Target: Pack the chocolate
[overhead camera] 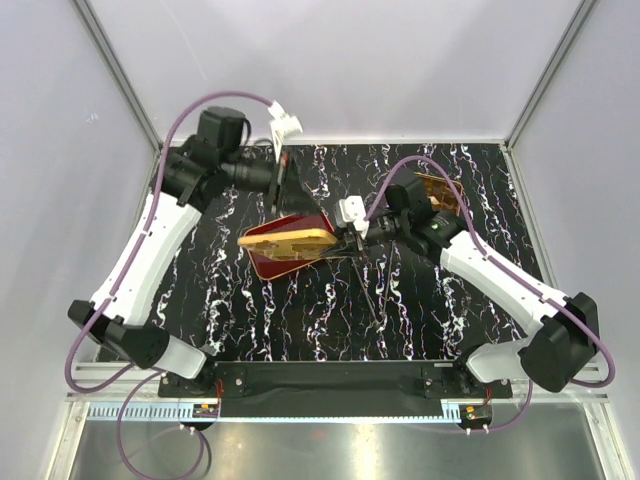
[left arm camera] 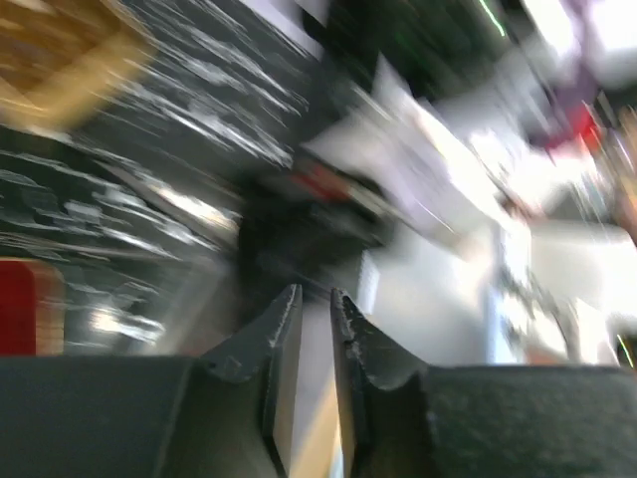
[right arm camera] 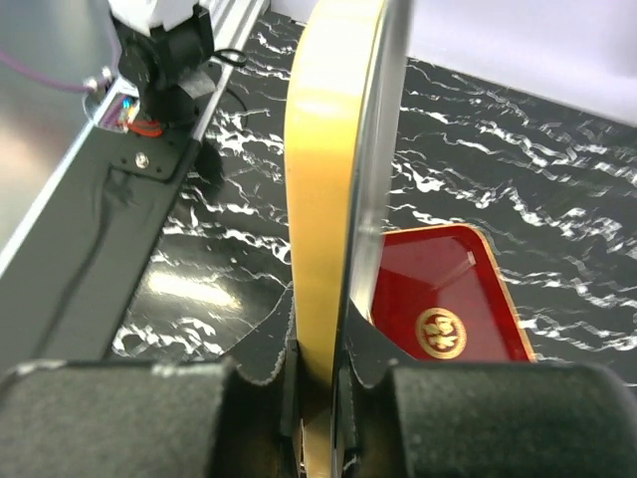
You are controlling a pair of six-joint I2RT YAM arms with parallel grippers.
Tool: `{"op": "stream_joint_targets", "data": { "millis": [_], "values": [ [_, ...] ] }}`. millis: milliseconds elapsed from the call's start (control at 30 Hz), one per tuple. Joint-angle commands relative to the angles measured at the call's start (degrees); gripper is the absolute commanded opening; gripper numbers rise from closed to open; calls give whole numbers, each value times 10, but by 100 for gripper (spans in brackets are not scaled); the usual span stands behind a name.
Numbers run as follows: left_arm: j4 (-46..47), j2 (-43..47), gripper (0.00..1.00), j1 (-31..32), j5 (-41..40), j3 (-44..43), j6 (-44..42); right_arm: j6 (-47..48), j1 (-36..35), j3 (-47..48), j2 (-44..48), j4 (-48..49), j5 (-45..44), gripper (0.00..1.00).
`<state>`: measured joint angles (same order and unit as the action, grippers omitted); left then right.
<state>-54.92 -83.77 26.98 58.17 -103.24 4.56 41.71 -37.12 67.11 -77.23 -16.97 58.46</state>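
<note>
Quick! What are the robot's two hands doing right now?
Left gripper: fingers open a crack, holding nothing.
Right gripper: shut on the flat golden piece.

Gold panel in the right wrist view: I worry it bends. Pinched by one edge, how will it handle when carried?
The gold panel looks thin yet stands straight from the fingers, so probably stiff and light. Gripped at one edge only, it may pivot or slip if swung fast.

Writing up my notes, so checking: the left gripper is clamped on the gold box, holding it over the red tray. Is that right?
Not quite. It is the right gripper that is clamped on the gold box, holding it over the red tray. The right wrist view shows this.
</note>
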Motion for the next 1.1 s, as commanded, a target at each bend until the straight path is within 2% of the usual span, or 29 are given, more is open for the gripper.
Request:
{"op": "stream_joint_targets", "data": {
  "millis": [0,33,100,167,233,300,367,400,500,567,667,767,900,1067],
  "values": [
    [227,-21,26,-63,-73,3,165,-114,-12,13,-5,75,-11,0],
    [282,-22,39,-84,-79,8,212,-137,-11,16,-6,83,-30,0],
    [321,-20,45,-100,-116,15,248,-227,-10,21,-13,127,-76,0],
    [356,-18,53,-119,-166,13,273,-276,-7,47,-22,102,-141,0],
    [324,-21,58,-128,-235,1,260,-312,0,66,-26,79,-193,0],
    [297,-25,79,-130,-318,-16,246,-362,23,67,-20,60,-214,0],
    [265,-34,85,-130,-346,-23,234,-399,54,60,-13,63,-205,0],
    [258,-36,98,-130,-363,-21,232,-451,97,60,-13,63,-204,0],
    [259,-46,99,-114,-386,1,226,-528,201,73,-27,41,-152,0],
    [256,-64,99,-93,-396,3,203,-554,244,99,-41,13,-130,0],
    [242,-105,97,-39,-424,-9,178,-568,292,136,-70,-37,-157,1],
    [258,-141,95,2,-438,-5,183,-574,350,173,-105,-77,-147,0],
    [292,-198,92,44,-425,-13,187,-667,441,167,-137,-33,-62,0],
    [362,-278,87,64,-373,-15,234,-669,488,177,-179,-32,4,0]
  ]
}}
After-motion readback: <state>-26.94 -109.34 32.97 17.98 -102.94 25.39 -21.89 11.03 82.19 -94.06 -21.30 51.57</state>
